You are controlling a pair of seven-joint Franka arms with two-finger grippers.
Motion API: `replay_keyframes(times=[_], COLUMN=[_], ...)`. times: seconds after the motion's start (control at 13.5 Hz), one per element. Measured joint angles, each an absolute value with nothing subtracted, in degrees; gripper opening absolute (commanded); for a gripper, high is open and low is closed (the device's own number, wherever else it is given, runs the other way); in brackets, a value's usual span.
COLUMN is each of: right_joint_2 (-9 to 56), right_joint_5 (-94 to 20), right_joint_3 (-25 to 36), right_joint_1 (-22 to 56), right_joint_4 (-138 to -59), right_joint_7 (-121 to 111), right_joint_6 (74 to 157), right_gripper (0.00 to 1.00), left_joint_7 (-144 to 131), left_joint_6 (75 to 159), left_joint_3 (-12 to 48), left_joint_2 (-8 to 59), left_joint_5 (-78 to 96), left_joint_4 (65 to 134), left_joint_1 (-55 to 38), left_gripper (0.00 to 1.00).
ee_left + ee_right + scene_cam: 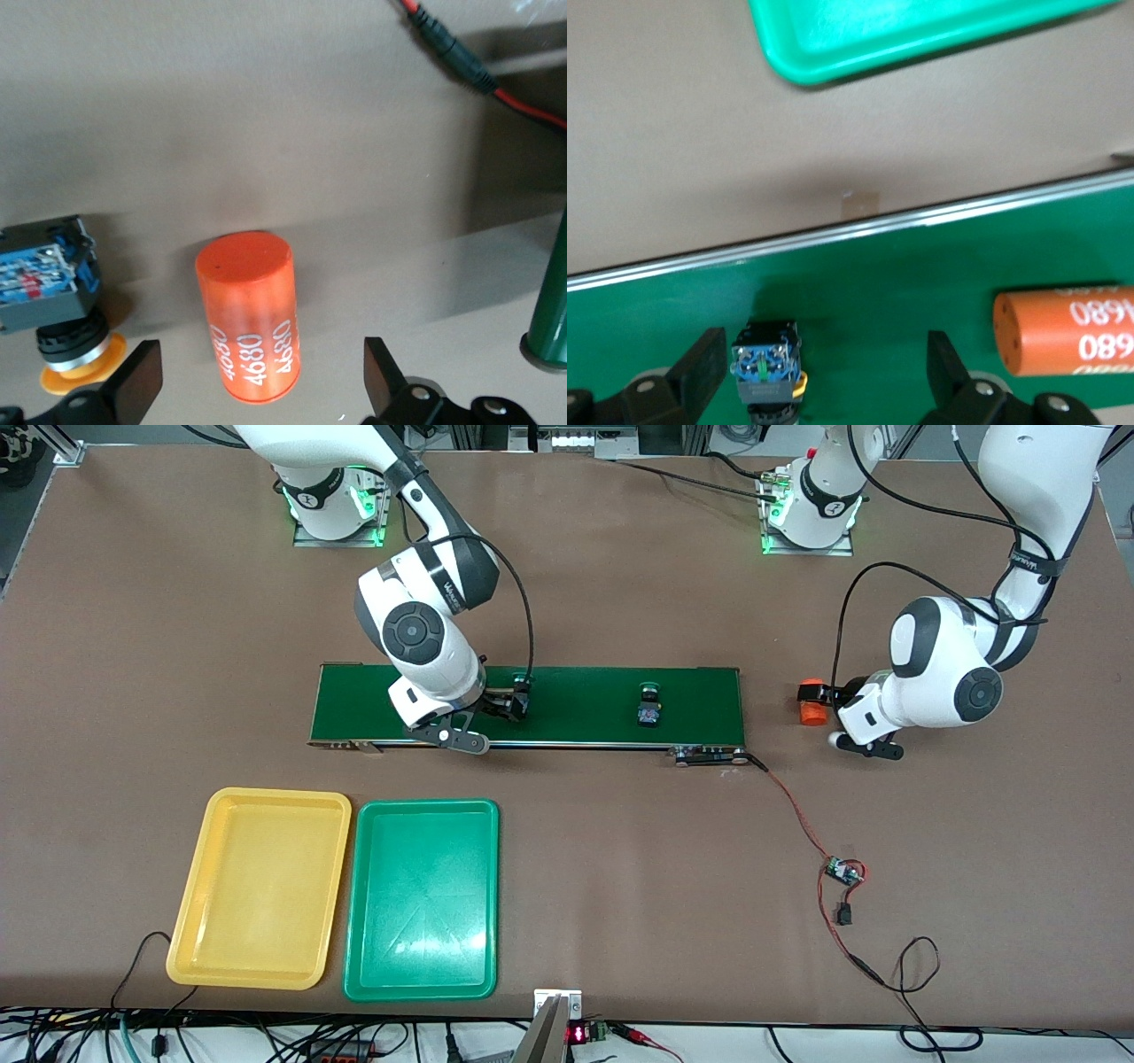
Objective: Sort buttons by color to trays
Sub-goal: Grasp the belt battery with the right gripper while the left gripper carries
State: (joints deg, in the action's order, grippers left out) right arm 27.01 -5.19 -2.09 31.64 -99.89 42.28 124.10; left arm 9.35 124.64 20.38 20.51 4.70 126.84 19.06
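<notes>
While both pincers, left (257, 390) and right (819, 376), gape empty: two trays, yellow (262, 887) and green (422, 899); two buttons on belt (651, 710) (769, 365).

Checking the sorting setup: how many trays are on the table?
2: yellow tray and green tray, side by side, nearer the camera than the belt. None seems hidden.

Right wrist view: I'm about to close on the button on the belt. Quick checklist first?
1. Right gripper open: ok.
2. Black push-button switch between its fingers, close to one: ok.
3. Switch's cap colour: cannot tell.
4. Orange cylinder marked 4680 on the dark-green conveyor belt, outside the jaws: ok.
5. Yellow plastic tray and green plastic tray side by side, nearer the front camera than the belt: ok.
6. Left gripper is open astride a second orange cylinder, off the belt: ok.
</notes>
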Motion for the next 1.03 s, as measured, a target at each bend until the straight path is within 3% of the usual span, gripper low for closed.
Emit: replay_keyframes(times=[0.15,0.22,0.3,0.37,0.59,1.03], right_joint_2=[26.5,26.0,25.3,24.3,18.7,4.6], right_joint_5=[-5.2,-5.2,-5.2,-5.2,-5.1,-5.2], right_joint_3=[-1.1,-0.9,-0.9,-0.8,-0.6,-0.7], right_joint_1=[29.8,28.6,27.6,26.6,21.7,17.4], right_joint_4=[-99.8,-99.8,-99.8,-99.8,-100.8,-117.1], right_joint_7=[37.0,34.7,32.3,30.0,23.3,20.4], right_joint_6=[124.1,124.0,123.8,123.1,117.9,115.9], right_gripper=[1.0,1.0,1.0,1.0,1.0,1.0], left_joint_7=[9.9,10.1,10.2,10.6,13.2,24.6], left_joint_6=[127.2,128.3,128.8,128.9,128.9,129.1], left_joint_3=[20.4,20.4,20.4,20.4,20.4,21.1], left_joint_2=[22.1,22.9,23.6,23.9,23.8,20.4], left_joint_5=[4.6,4.6,4.6,4.6,4.5,4.4], left_joint_4=[127.8,128.0,128.1,128.1,128.6,127.8], left_joint_1=[19.1,19.1,19.1,19.1,19.1,18.7], left_gripper=[1.0,0.92,0.72,0.41,0.0,0.0])
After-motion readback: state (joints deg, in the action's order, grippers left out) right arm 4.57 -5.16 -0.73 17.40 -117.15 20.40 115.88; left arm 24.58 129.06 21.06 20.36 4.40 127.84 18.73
